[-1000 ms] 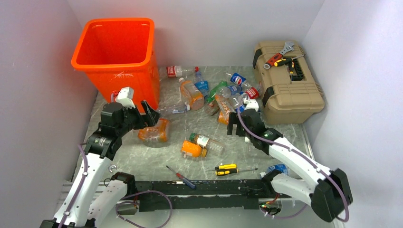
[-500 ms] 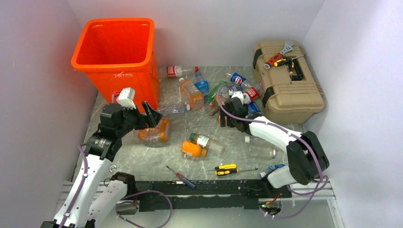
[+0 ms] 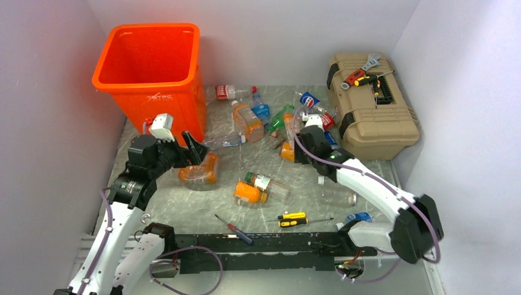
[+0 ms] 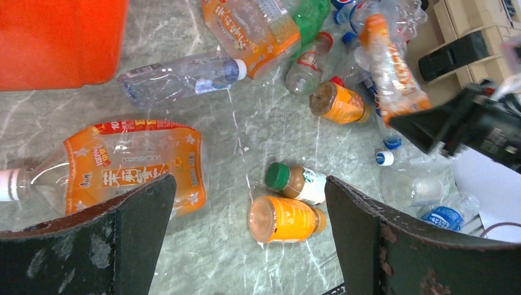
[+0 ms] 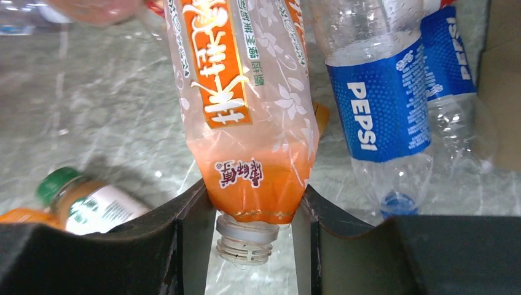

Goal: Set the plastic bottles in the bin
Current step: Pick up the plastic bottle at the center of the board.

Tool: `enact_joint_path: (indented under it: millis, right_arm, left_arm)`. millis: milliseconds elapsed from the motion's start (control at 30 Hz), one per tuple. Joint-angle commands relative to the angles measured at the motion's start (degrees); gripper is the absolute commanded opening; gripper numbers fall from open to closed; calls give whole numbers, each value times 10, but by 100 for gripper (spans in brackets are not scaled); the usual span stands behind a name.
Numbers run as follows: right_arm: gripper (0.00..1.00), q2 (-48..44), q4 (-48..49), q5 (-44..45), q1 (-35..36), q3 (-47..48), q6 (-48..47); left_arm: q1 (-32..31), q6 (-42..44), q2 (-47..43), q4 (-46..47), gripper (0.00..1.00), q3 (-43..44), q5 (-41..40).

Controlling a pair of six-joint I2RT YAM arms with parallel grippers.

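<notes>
grey marbled tabletop (image 3: 184, 203) between white walls (image 3: 276, 37); plastic bottles (image 3: 249, 120) lie scattered mid-frame, bin (image 3: 150, 61) upper left. right gripper (image 5: 249, 212) pinches an orange-labelled bottle (image 5: 246, 123); left gripper (image 4: 246, 206) gapes empty above another.

Tan toolbox (image 3: 375, 107) sits at the far right, a silver wrench (image 3: 371, 61) and a red-and-yellow tool (image 3: 359, 78) lying on its lid. Up front on the marbled table (image 3: 184, 206), 2 yellow-handled screwdrivers (image 3: 292, 219) lie side by side, with 1 red-and-blue screwdriver (image 3: 233, 228) to their left.
</notes>
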Motion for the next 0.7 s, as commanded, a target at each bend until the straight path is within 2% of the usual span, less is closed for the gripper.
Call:
enact_joint_path:
  millis: [0,100,167,267,400,600,667]
  right_arm:
    - [36,-98,-66,-32,13,27,-11]
    - [35,-150,-100,-134,15,44,-28]
    - [36,-178,-106,-264,19,48,-40]
    - [36,-191,-132,-364,30,57,-45]
    - [35,-188,-164,-432,48,61,-43]
    - [35,-170,-180,-440,75,53,-48]
    - [35,-161,-175,-448,78,50,-47]
  left_arm:
    - [-1,0,-9,10,96,12,-28]
    - [-2,-2,1,30,96,15,-2]
    - [-2,8,12,46,96,25,41]
    - [-4,44,35,48,96,54,108]
    - [-30,75,61,52,96,79,176]
    - [-44,121,89,60,97,131,309]
    - [-57,162,102,59,99,149,365]
